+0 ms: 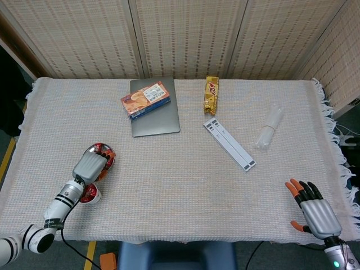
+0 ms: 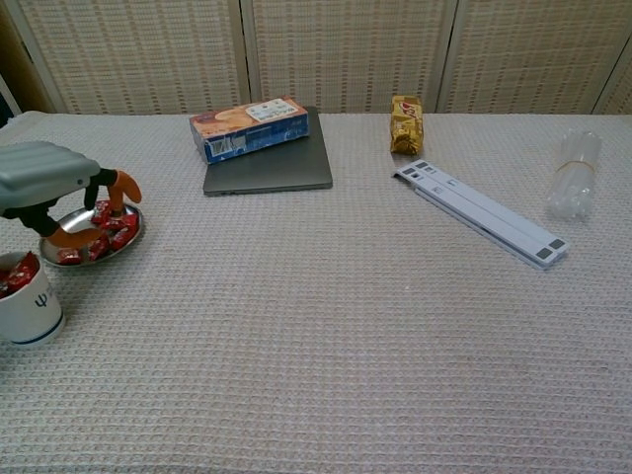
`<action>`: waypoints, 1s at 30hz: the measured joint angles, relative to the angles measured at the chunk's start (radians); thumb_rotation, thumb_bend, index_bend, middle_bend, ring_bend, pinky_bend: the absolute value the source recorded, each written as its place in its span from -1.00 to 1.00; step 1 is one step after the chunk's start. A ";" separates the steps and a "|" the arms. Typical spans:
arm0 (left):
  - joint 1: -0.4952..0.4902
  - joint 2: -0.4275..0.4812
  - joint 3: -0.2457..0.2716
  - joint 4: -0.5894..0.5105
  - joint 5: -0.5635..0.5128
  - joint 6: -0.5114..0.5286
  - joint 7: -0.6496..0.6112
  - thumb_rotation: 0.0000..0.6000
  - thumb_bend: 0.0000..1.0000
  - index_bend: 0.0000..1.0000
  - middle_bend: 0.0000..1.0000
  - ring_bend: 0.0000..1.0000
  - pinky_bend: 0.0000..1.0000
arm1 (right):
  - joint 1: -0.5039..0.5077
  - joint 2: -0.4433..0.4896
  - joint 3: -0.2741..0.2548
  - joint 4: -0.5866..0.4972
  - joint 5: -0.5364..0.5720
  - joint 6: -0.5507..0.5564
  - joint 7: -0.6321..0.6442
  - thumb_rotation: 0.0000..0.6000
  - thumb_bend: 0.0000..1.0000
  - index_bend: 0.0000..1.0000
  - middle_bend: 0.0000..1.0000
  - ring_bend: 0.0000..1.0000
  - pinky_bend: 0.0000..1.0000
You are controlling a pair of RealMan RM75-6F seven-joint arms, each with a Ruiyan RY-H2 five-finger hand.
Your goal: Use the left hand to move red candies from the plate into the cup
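The small metal plate [image 1: 103,148] [image 2: 134,226] of red candies [image 2: 111,234] sits near the table's left edge. My left hand [image 1: 89,165] [image 2: 47,178] hovers over it, orange-tipped fingers [image 2: 122,187] curving down among the candies, spread apart; I see nothing pinched between them. Just in front of the plate stands the white cup [image 1: 92,196] [image 2: 30,311], with some red candies [image 2: 17,274] inside. My right hand [image 1: 313,212] hovers above the cloth at the front right, fingers spread and holding nothing; only the head view shows it.
At the back lie a grey laptop [image 1: 155,109] with a biscuit box [image 1: 145,99] on it, a yellow snack bag [image 1: 211,94], a white folding stand [image 1: 229,144] and a clear plastic bottle [image 1: 269,127]. A woven cloth [image 1: 185,191] covers the table.
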 measured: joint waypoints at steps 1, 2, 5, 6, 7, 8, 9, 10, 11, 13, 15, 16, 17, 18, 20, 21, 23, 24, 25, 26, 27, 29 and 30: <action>-0.003 -0.009 -0.001 0.015 -0.006 -0.002 0.004 1.00 -0.19 -0.58 -0.43 -0.25 1.00 | 0.001 -0.001 0.001 0.000 0.003 -0.002 -0.001 1.00 -0.87 -1.00 -1.00 -1.00 -1.00; -0.007 -0.021 -0.002 0.034 -0.013 -0.005 0.010 1.00 -0.20 -0.58 -0.44 -0.25 1.00 | 0.001 -0.001 0.002 0.000 0.005 -0.003 -0.002 1.00 -0.87 -1.00 -1.00 -1.00 -1.00; -0.014 -0.051 0.003 0.085 -0.025 -0.014 0.033 1.00 -0.21 -0.60 -0.46 -0.26 1.00 | 0.004 -0.003 0.004 0.000 0.012 -0.010 -0.005 1.00 -0.87 -1.00 -1.00 -1.00 -1.00; -0.017 -0.062 0.005 0.101 -0.027 -0.016 0.042 1.00 -0.21 -0.61 -0.46 -0.26 1.00 | 0.005 -0.004 0.004 0.000 0.013 -0.012 -0.006 1.00 -0.87 -1.00 -1.00 -1.00 -1.00; -0.019 -0.073 0.008 0.117 -0.028 -0.018 0.051 1.00 -0.21 -0.61 -0.46 -0.27 1.00 | 0.006 -0.004 0.004 -0.001 0.014 -0.014 -0.007 1.00 -0.87 -1.00 -1.00 -1.00 -1.00; -0.022 -0.088 0.011 0.139 -0.030 -0.018 0.064 1.00 -0.21 -0.61 -0.46 -0.27 1.00 | 0.006 -0.004 0.004 -0.001 0.014 -0.013 -0.008 1.00 -0.87 -1.00 -1.00 -1.00 -1.00; -0.024 -0.099 0.014 0.155 -0.030 -0.018 0.074 1.00 -0.21 -0.61 -0.46 -0.27 1.00 | 0.005 -0.004 0.004 -0.002 0.014 -0.012 -0.008 1.00 -0.87 -1.00 -1.00 -1.00 -1.00; -0.025 -0.110 0.016 0.171 -0.030 -0.018 0.083 1.00 -0.21 -0.61 -0.46 -0.27 1.00 | 0.005 -0.003 0.005 -0.002 0.014 -0.010 -0.007 1.00 -0.87 -1.00 -1.00 -1.00 -1.00; -0.028 -0.124 0.020 0.192 -0.030 -0.017 0.096 1.00 -0.21 -0.61 -0.46 -0.27 1.00 | 0.004 -0.003 0.005 -0.003 0.014 -0.009 -0.006 1.00 -0.87 -1.00 -1.00 -1.00 -1.00; -0.031 -0.141 0.023 0.221 -0.031 -0.017 0.112 1.00 -0.21 -0.58 -0.46 -0.27 1.00 | 0.003 -0.002 0.005 -0.002 0.014 -0.005 -0.003 1.00 -0.87 -1.00 -1.00 -1.00 -1.00; -0.034 -0.158 0.027 0.250 -0.036 -0.017 0.128 1.00 -0.21 -0.55 -0.46 -0.27 1.00 | 0.002 -0.001 0.005 -0.002 0.013 -0.004 -0.002 1.00 -0.87 -1.00 -1.00 -1.00 -1.00; -0.035 -0.164 0.027 0.261 -0.039 -0.019 0.133 1.00 -0.21 -0.53 -0.45 -0.27 1.00 | 0.002 -0.001 0.005 -0.001 0.013 -0.004 -0.001 1.00 -0.87 -1.00 -1.00 -1.00 -1.00; -0.036 -0.171 0.028 0.274 -0.044 -0.021 0.137 1.00 -0.21 -0.52 -0.43 -0.27 1.00 | 0.002 -0.001 0.005 -0.001 0.013 -0.004 -0.001 1.00 -0.87 -1.00 -1.00 -1.00 -1.00; -0.037 -0.176 0.028 0.282 -0.047 -0.024 0.138 1.00 -0.20 -0.51 -0.42 -0.27 1.00 | 0.003 -0.001 0.005 -0.001 0.013 -0.004 -0.001 1.00 -0.87 -1.00 -1.00 -1.00 -1.00; -0.039 -0.184 0.028 0.297 -0.052 -0.029 0.138 1.00 -0.20 -0.48 -0.38 -0.26 1.00 | 0.003 -0.002 0.005 -0.001 0.015 -0.005 -0.002 1.00 -0.87 -1.00 -1.00 -1.00 -1.00; -0.040 -0.186 0.028 0.301 -0.053 -0.031 0.137 1.00 -0.20 -0.47 -0.37 -0.25 1.00 | 0.003 -0.002 0.005 -0.001 0.015 -0.005 -0.003 1.00 -0.87 -1.00 -1.00 -1.00 -1.00; -0.042 -0.190 0.030 0.308 -0.052 -0.034 0.134 1.00 -0.21 -0.46 -0.35 -0.24 1.00 | 0.004 -0.003 0.005 -0.001 0.017 -0.008 -0.005 1.00 -0.87 -1.00 -1.00 -1.00 -1.00; -0.042 -0.192 0.031 0.311 -0.052 -0.035 0.132 1.00 -0.21 -0.45 -0.34 -0.24 1.00 | 0.004 -0.003 0.006 -0.001 0.018 -0.009 -0.006 1.00 -0.87 -1.00 -1.00 -1.00 -1.00; -0.043 -0.195 0.032 0.313 -0.051 -0.037 0.131 1.00 -0.21 -0.44 -0.34 -0.22 1.00 | 0.005 -0.004 0.006 -0.001 0.019 -0.010 -0.007 1.00 -0.87 -1.00 -1.00 -1.00 -1.00; -0.045 -0.198 0.033 0.318 -0.050 -0.038 0.131 1.00 -0.21 -0.42 -0.32 -0.20 1.00 | 0.005 -0.005 0.006 -0.001 0.020 -0.012 -0.008 1.00 -0.87 -1.00 -1.00 -1.00 -1.00; -0.046 -0.201 0.034 0.322 -0.050 -0.039 0.131 1.00 -0.21 -0.41 -0.31 -0.19 1.00 | 0.006 -0.005 0.006 -0.001 0.021 -0.013 -0.009 1.00 -0.87 -1.00 -1.00 -1.00 -1.00; -0.048 -0.210 0.035 0.334 -0.048 -0.041 0.132 1.00 -0.21 -0.33 -0.24 -0.15 1.00 | 0.006 -0.005 0.007 -0.002 0.023 -0.014 -0.010 1.00 -0.87 -1.00 -1.00 -1.00 -1.00; -0.049 -0.213 0.036 0.340 -0.047 -0.041 0.132 1.00 -0.21 -0.28 -0.20 -0.12 1.00 | 0.006 -0.005 0.007 -0.002 0.024 -0.013 -0.010 1.00 -0.87 -1.00 -1.00 -1.00 -1.00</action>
